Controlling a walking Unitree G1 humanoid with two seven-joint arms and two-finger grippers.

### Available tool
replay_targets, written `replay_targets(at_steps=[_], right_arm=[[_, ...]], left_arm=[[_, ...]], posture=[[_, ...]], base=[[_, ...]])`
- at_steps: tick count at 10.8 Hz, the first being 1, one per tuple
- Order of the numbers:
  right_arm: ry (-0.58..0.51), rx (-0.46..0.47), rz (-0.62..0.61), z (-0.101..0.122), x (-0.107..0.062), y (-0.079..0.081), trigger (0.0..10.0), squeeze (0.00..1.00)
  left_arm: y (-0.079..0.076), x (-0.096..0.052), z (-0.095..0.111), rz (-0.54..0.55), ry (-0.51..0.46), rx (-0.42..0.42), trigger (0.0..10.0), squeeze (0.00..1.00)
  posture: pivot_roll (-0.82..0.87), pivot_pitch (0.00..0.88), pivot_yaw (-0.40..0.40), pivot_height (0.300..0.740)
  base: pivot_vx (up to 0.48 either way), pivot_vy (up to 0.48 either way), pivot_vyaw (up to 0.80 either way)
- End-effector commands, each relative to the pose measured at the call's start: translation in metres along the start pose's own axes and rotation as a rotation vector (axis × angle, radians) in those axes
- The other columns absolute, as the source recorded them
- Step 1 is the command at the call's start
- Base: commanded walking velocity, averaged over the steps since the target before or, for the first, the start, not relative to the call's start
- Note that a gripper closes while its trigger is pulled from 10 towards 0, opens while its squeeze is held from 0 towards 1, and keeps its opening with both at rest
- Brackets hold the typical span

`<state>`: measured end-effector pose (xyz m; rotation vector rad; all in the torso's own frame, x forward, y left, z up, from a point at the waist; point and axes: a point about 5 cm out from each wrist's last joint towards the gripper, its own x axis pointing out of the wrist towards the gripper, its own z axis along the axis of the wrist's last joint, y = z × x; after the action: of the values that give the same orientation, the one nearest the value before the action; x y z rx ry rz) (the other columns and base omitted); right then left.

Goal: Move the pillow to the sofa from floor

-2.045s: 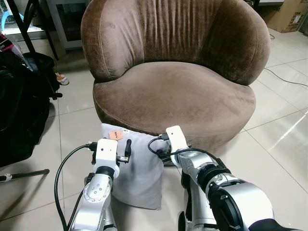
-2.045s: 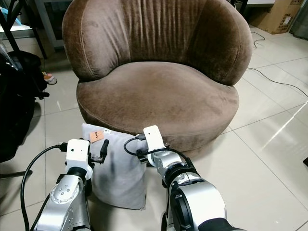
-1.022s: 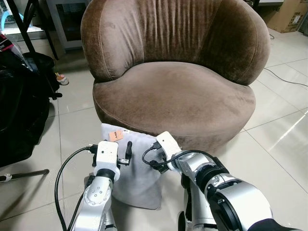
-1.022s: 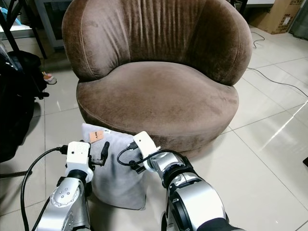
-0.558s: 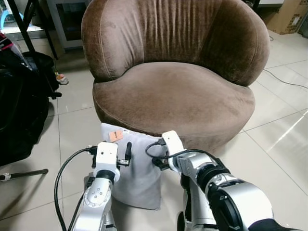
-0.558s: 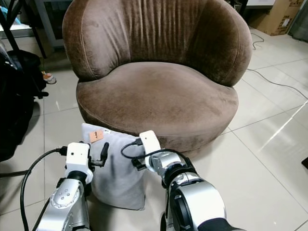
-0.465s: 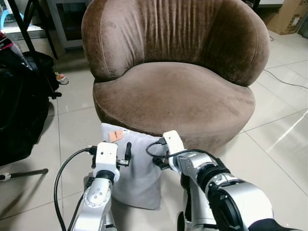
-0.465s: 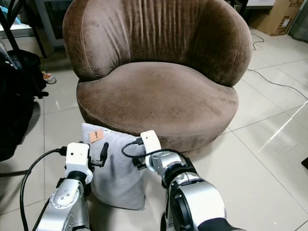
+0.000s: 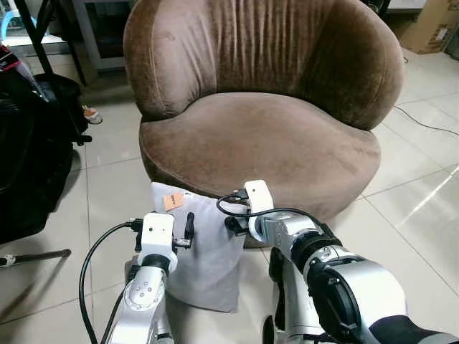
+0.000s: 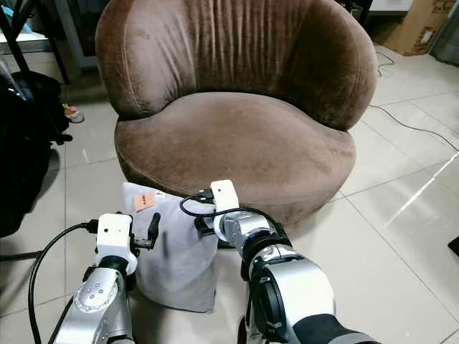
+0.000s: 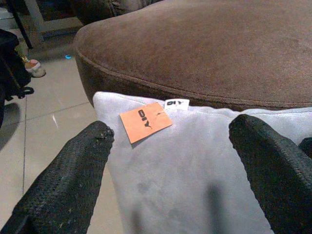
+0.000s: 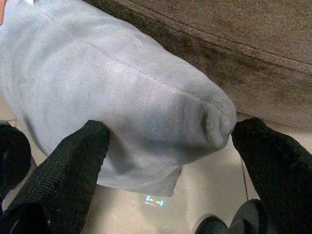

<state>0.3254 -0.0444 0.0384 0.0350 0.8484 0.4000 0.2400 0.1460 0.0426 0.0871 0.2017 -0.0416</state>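
Left eye view: you see the grey pillow (image 9: pixel 203 251) standing on edge on the tiled floor (image 9: pixel 115 179), leaning against the near base of the brown velvet sofa (image 9: pixel 265 136). An orange tag (image 9: pixel 172 201) hangs at the pillow's upper left corner. The left gripper (image 9: pixel 188 228) sits against the pillow's left face; the right gripper (image 9: pixel 233 223) sits at its upper right corner. A black bag (image 9: pixel 32 158) lies on the floor to the left, and a cardboard box (image 9: pixel 434 29) stands at the far right.

Right eye view: you see a thin cable (image 10: pixel 416 129) running across the glossy light tiles to the right of the sofa. A dark metal stand (image 10: pixel 39 29) rises at the far left.

Left wrist view: the orange tag carries dark characters that are too small to read with certainty; a small white label (image 11: pixel 176 103) beside it bears dark print, also illegible. The two black fingers (image 11: pixel 73 170) are spread wide in front of the pillow, below its top edge, gripping nothing.

Right wrist view: the fingers (image 12: pixel 68 170) are spread wide, straddling the pillow's rounded corner. Whether they touch it, you cannot tell.
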Motion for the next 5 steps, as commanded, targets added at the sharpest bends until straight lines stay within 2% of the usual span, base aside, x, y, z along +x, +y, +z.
replay_targets(at_steps=[1,5], right_arm=[[-0.037,0.009,0.084,0.017,0.001,0.036,10.0,0.0],[0.016,-0.003,0.079,0.003,0.003,0.039,10.0,0.0]], left_arm=[[0.001,0.0,0.001,0.013,-0.002,-0.006,10.0,0.0],[0.003,-0.001,0.001,0.014,-0.004,0.002,10.0,0.0]], posture=[[0.03,0.0,-0.108,0.435],[0.04,0.0,-0.103,0.435]], base=[[0.0,0.0,0.0],[0.0,0.0,0.0]])
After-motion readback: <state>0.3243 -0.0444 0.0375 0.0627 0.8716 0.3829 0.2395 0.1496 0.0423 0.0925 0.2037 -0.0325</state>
